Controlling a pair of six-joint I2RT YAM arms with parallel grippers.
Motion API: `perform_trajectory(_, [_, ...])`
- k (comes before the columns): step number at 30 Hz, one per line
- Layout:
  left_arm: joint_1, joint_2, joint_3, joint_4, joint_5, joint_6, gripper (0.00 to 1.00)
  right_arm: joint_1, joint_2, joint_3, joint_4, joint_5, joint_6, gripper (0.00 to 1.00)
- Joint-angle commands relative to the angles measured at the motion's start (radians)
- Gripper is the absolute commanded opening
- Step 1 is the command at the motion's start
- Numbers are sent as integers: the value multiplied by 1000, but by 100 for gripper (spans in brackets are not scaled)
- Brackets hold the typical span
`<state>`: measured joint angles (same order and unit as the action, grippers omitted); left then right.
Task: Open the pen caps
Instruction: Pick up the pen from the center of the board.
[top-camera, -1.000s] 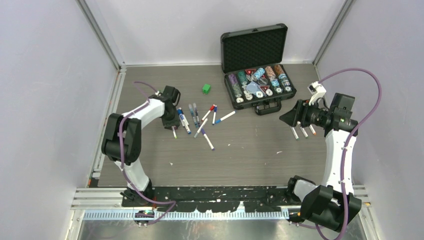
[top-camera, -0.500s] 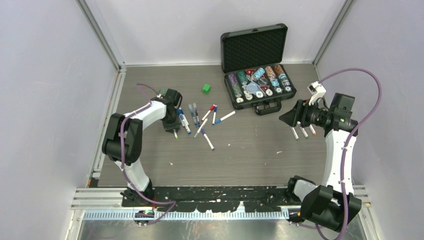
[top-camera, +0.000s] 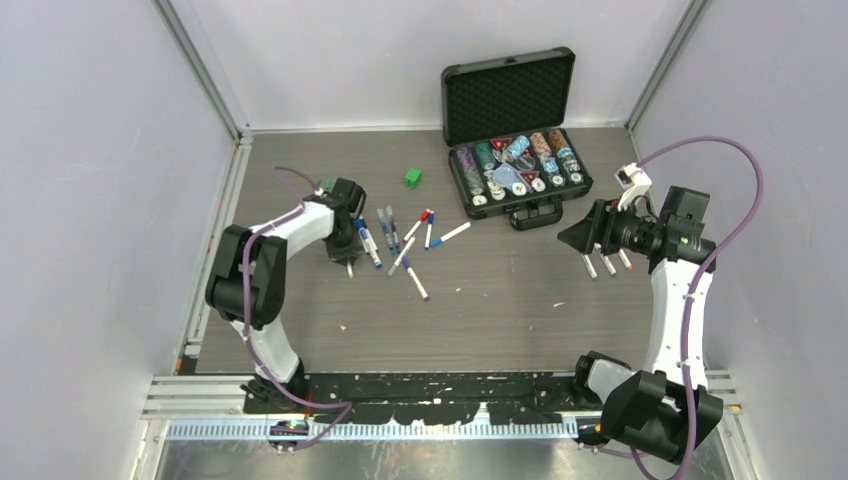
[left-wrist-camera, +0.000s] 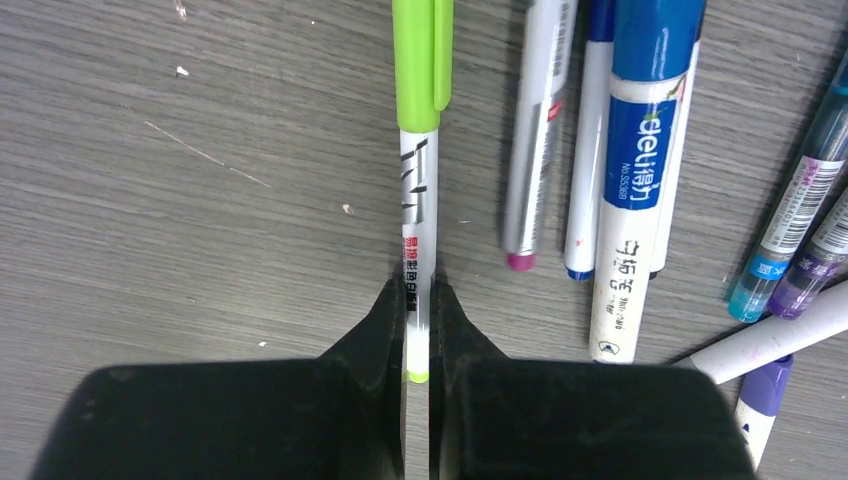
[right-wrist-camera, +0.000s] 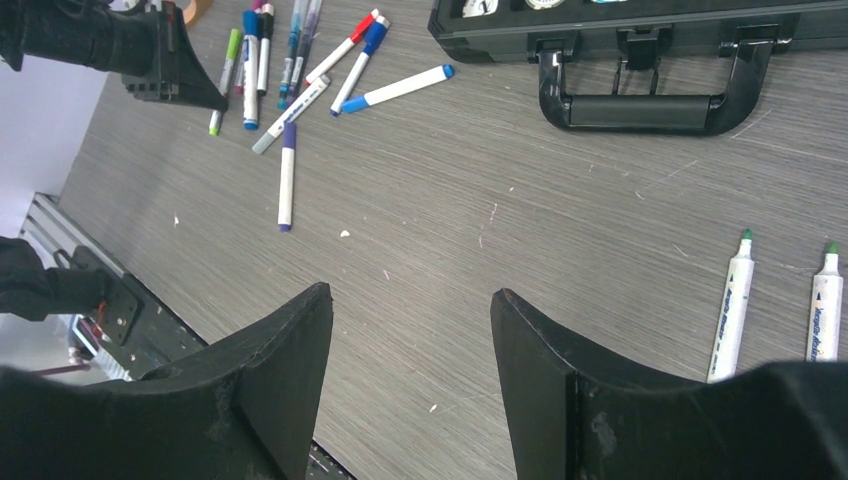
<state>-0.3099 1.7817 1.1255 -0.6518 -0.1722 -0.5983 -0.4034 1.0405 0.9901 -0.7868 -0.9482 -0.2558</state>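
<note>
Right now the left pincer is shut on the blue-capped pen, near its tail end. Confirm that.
Not quite: the pen is the wrong one. The left pincer is shut on the green-capped pen, near its tail end. The blue-capped pen lies apart from it on the table, ungripped. The left wrist view shows this.
</note>
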Motion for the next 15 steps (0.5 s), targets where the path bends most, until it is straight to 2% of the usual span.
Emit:
perform_trajectory(1, [1,-58,-33,24,-25,-12,0,0,-7,25,9,-46,-6,64])
perform_trajectory(10, [-14,-432,-172,60,60,-38,0,1,29,19,-3,-140,3,65])
perform_trajectory(13, [-18,-547,-251,141,199,-48,0,13,35,4,12,-183,18,65])
perform_trajectory(15, [-24,-634,-329,276,329,-75,0,32,37,-24,66,-226,73,66])
